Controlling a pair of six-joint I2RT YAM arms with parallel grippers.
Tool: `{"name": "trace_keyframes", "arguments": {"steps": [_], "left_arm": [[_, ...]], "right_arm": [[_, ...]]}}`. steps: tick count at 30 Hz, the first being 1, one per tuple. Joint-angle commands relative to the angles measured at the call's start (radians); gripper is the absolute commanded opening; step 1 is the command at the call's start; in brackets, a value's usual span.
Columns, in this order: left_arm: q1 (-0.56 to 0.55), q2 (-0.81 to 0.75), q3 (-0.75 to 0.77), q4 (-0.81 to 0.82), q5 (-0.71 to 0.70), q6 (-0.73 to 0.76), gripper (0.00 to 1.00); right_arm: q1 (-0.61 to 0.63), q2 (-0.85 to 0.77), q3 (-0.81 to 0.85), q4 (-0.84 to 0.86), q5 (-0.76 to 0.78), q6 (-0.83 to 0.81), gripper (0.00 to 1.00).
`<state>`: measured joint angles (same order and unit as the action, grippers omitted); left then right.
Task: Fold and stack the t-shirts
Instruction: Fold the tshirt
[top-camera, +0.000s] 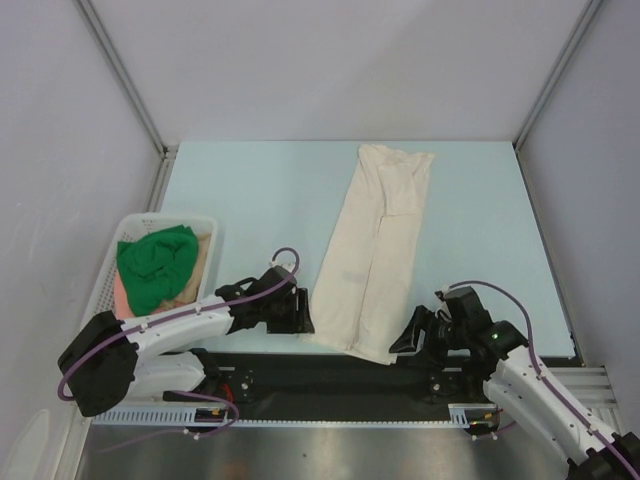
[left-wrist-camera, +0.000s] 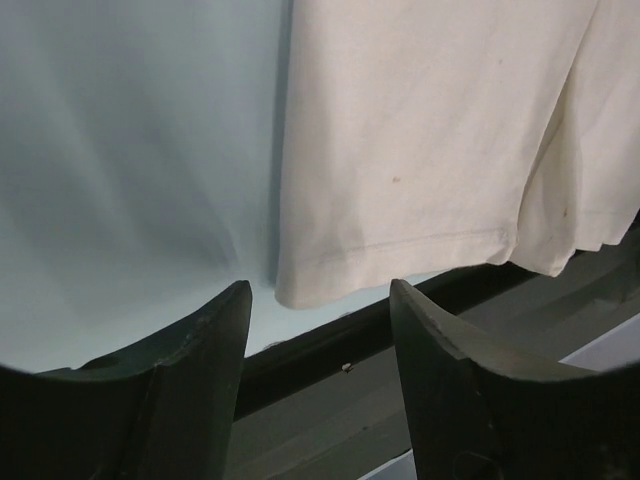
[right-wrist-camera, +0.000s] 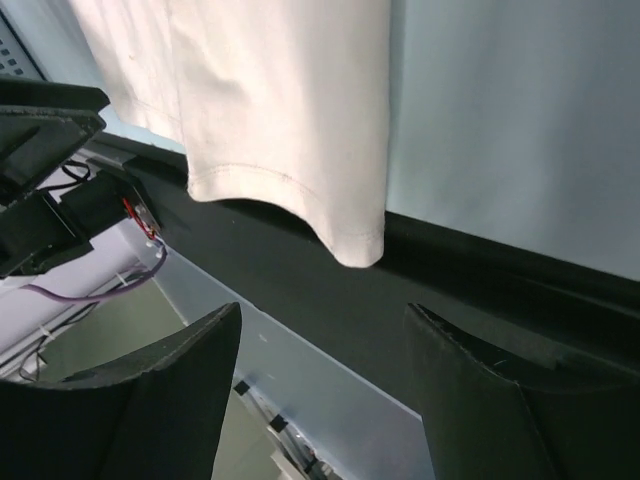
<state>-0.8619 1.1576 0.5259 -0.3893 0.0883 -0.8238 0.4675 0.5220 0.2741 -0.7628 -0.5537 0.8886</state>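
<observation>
The cream shirt (top-camera: 372, 250) lies flat on the table (top-camera: 250, 200), folded into a long strip. Its hem lies between the left gripper (top-camera: 298, 312), just beside it at 9 o'clock, and the right gripper (top-camera: 408, 338), near it at 3 o'clock; both have their fingers spread and hold nothing. A white basket (top-camera: 205, 222) holding a green shirt (top-camera: 155, 265) and a pink shirt (top-camera: 120, 292) sits at 10 o'clock from the left gripper. The strip's long axis runs from 6 o'clock toward 12 to 1 o'clock, and its hem corner overhangs the black rail (top-camera: 330, 375).
</observation>
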Motion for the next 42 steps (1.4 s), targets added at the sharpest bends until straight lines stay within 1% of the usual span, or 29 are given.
{"name": "trace_keyframes", "arguments": {"steps": [1, 4, 5, 7, 10, 16, 19, 23, 24, 26, 29, 32, 33, 35, 38, 42], "left_arm": [[-0.005, -0.003, 0.019, -0.022, -0.012, 0.014, 0.64], [0.000, 0.022, 0.014, -0.010, 0.001, 0.049, 0.65], [0.003, 0.028, 0.013, 0.003, 0.010, 0.058, 0.65], [0.009, 0.047, 0.014, 0.013, 0.019, 0.077, 0.65], [0.035, 0.071, 0.005, 0.043, 0.076, 0.118, 0.62], [0.075, 0.100, 0.008, 0.059, 0.111, 0.163, 0.58], [0.093, 0.128, 0.017, 0.066, 0.143, 0.184, 0.51], [0.095, 0.149, 0.025, 0.063, 0.154, 0.195, 0.47], [0.095, 0.158, 0.025, 0.069, 0.163, 0.196, 0.44], [0.095, 0.168, 0.026, 0.061, 0.169, 0.201, 0.42], [0.096, 0.165, 0.011, 0.066, 0.182, 0.193, 0.41], [0.096, 0.157, 0.013, 0.064, 0.180, 0.192, 0.40], [0.096, 0.154, 0.014, 0.060, 0.180, 0.192, 0.40], [0.096, 0.143, 0.010, 0.066, 0.183, 0.186, 0.40], [0.096, 0.143, 0.003, 0.070, 0.191, 0.181, 0.40], [0.096, 0.148, 0.003, 0.072, 0.189, 0.184, 0.36]], "right_arm": [[0.005, -0.001, -0.035, 0.131, -0.040, 0.072, 0.72], [0.007, 0.015, -0.055, 0.177, -0.028, 0.076, 0.63], [0.005, 0.021, -0.061, 0.197, -0.029, 0.078, 0.58], [0.005, 0.050, -0.084, 0.246, -0.037, 0.085, 0.56], [0.010, 0.073, -0.098, 0.266, -0.025, 0.093, 0.56], [0.019, 0.098, -0.138, 0.292, -0.022, 0.099, 0.57], [0.022, 0.105, -0.171, 0.316, -0.023, 0.098, 0.57], [0.026, 0.104, -0.207, 0.390, -0.023, 0.131, 0.56], [0.028, 0.107, -0.216, 0.414, -0.025, 0.138, 0.55], [0.028, 0.125, -0.225, 0.436, -0.034, 0.148, 0.54], [0.033, 0.154, -0.219, 0.404, -0.031, 0.115, 0.54], [0.043, 0.161, -0.155, 0.279, 0.003, 0.056, 0.54], [0.048, 0.144, -0.135, 0.190, 0.052, 0.041, 0.55], [0.049, 0.136, -0.121, 0.152, 0.067, 0.023, 0.56], [0.056, 0.125, -0.173, 0.195, 0.041, 0.078, 0.56], [0.062, 0.090, -0.226, 0.327, 0.015, 0.170, 0.54]]}}
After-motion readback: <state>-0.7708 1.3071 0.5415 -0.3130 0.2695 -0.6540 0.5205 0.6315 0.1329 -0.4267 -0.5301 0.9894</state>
